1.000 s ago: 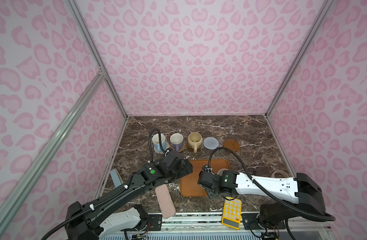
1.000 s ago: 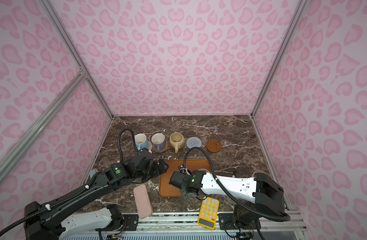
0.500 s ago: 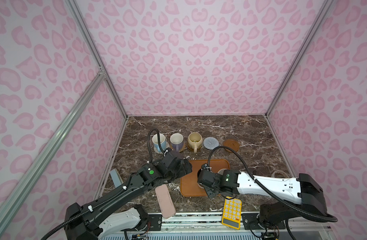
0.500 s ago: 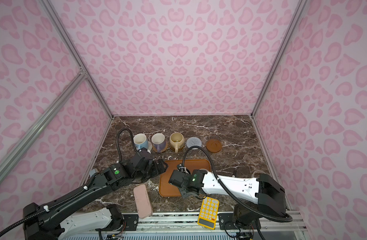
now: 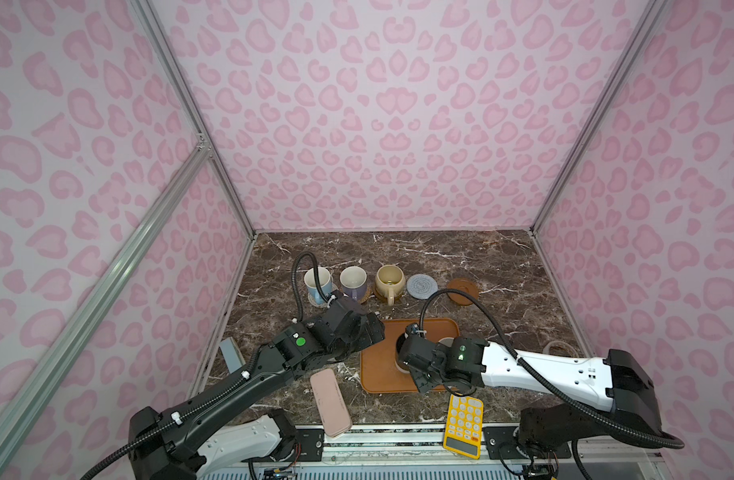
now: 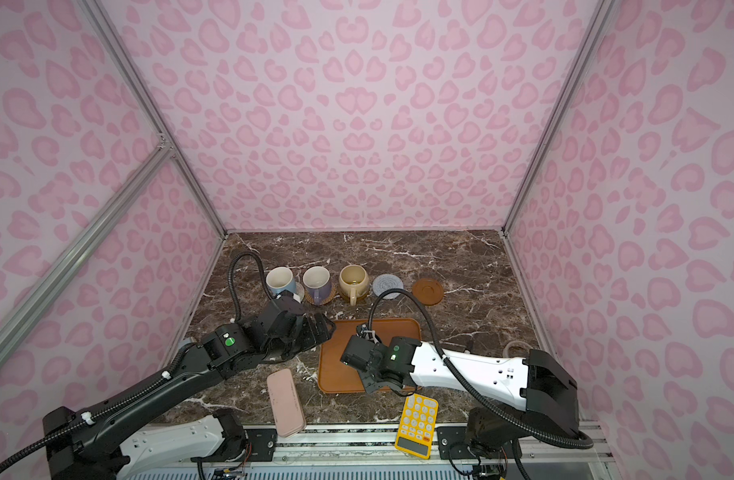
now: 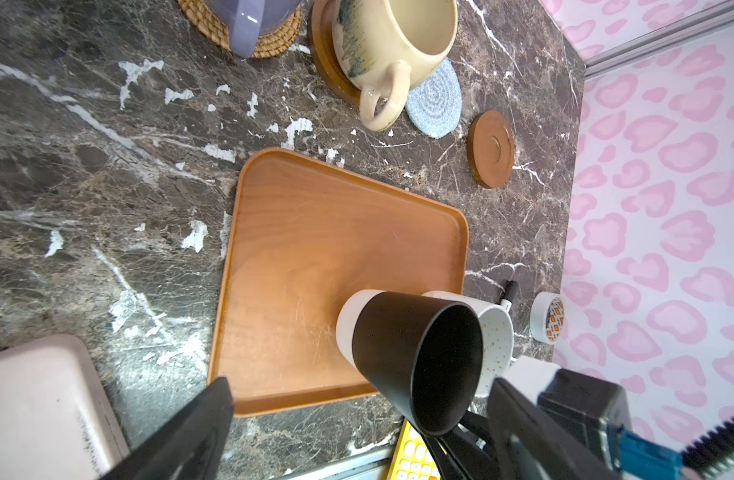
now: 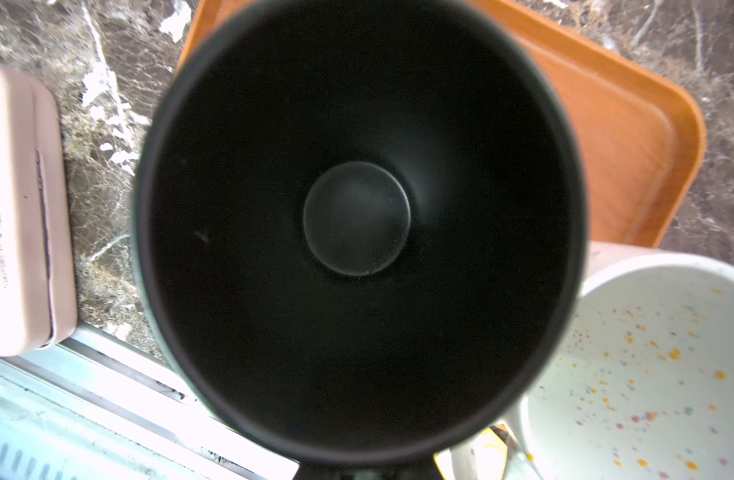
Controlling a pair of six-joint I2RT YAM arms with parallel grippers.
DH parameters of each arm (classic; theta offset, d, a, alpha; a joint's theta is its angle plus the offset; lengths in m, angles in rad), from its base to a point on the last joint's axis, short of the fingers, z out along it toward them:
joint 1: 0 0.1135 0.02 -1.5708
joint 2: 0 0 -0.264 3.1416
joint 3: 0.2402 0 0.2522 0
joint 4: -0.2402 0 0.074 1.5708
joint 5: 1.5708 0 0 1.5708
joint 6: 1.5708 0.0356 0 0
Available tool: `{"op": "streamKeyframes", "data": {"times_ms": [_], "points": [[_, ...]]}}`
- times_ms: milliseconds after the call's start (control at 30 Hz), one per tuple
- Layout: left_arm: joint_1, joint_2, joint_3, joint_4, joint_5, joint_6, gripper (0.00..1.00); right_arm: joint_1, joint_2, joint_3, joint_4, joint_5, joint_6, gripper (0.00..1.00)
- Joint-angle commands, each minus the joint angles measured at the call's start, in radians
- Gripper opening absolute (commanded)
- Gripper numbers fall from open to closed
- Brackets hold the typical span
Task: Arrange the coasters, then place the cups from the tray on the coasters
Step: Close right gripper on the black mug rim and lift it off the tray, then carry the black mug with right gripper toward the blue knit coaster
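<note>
My right gripper (image 5: 405, 353) is shut on the rim of the black cup (image 7: 415, 361), which hangs tilted over the near part of the tray (image 7: 336, 249). The cup's dark inside (image 8: 357, 216) fills the right wrist view. The speckled white cup (image 7: 496, 336) stands beside it on the tray. My left gripper (image 7: 357, 432) is open and empty, just left of the tray. At the back, the light blue cup (image 5: 317, 280), lavender cup (image 5: 353, 280) and cream-yellow cup (image 5: 389, 279) sit on coasters. The grey-blue coaster (image 5: 422, 286) and a brown coaster (image 5: 462, 291) lie bare.
A pink case (image 5: 330, 401) and a yellow calculator (image 5: 463, 424) lie at the front edge. A tape roll (image 7: 546, 316) and a black pen (image 7: 508, 293) lie right of the tray. Pink walls close in the left, back and right sides.
My right gripper has risen slightly with the black cup in it. The left arm has barely moved.
</note>
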Motion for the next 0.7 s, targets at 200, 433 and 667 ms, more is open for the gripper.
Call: {"op": "streamKeyframes", "data": {"times_ms": [200, 433, 667], "points": [[0.0, -0.004, 0.03, -0.007, -0.029, 0.008, 0.97, -0.034, -0.034, 0.016, 0.031, 0.038, -0.023, 0.0], [0.001, 0.0, 0.033, 0.015, -0.03, 0.021, 0.97, -0.075, -0.052, 0.036, 0.001, 0.052, -0.048, 0.0], [0.007, 0.04, 0.061, 0.036, -0.01, 0.044, 0.97, -0.158, -0.108, 0.005, 0.031, 0.009, -0.061, 0.0]]}}
